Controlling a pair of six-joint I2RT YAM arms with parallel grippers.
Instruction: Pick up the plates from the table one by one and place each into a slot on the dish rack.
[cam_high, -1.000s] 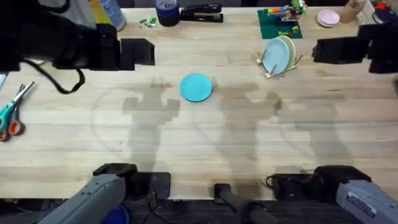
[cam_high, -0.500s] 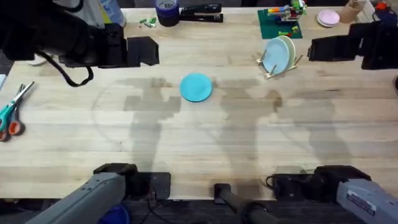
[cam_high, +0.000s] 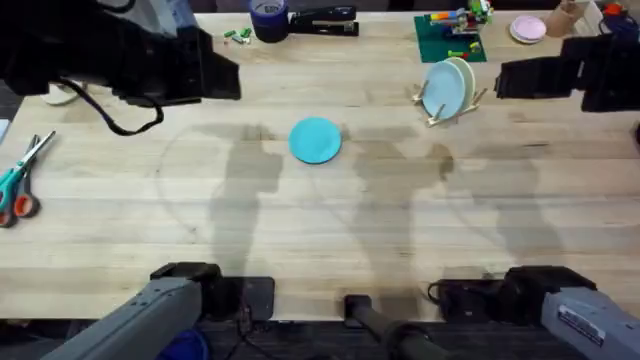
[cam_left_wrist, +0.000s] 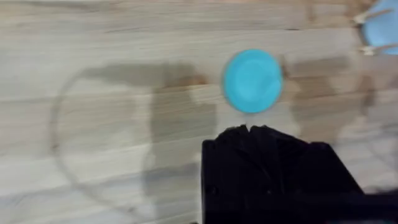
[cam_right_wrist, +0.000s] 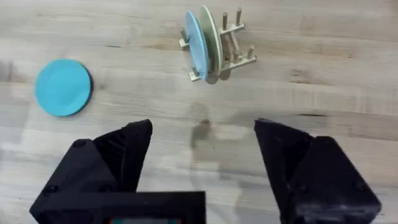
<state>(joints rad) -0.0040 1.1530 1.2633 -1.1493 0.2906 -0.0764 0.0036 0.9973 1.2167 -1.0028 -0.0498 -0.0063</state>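
Note:
A turquoise plate (cam_high: 315, 140) (cam_left_wrist: 252, 81) (cam_right_wrist: 62, 87) lies flat on the table (cam_high: 320, 230) near the middle. At the back right the dish rack (cam_high: 470, 100) (cam_right_wrist: 236, 43) holds a pale blue plate (cam_high: 438, 92) (cam_right_wrist: 194, 43) and a cream plate (cam_high: 462, 78) (cam_right_wrist: 209, 37) on edge in neighbouring slots. My left gripper (cam_high: 232, 75) (cam_left_wrist: 249, 130) hovers high at the back left, short of the turquoise plate, fingers together and empty. My right gripper (cam_high: 505, 80) (cam_right_wrist: 202, 134) hangs just right of the rack, open wide, nothing between its fingers.
Scissors (cam_high: 20, 180) lie at the left edge. Along the back stand a stapler (cam_high: 325, 20), a blue roll (cam_high: 268, 18), a green baseplate with toy bricks (cam_high: 448, 40) and a small pink dish (cam_high: 527, 28). The near half of the table is bare wood.
My left arm has swung and looms larger, its gripper tip shifting slightly back. The right gripper edged a little left a second ago, then held. No plate has moved.

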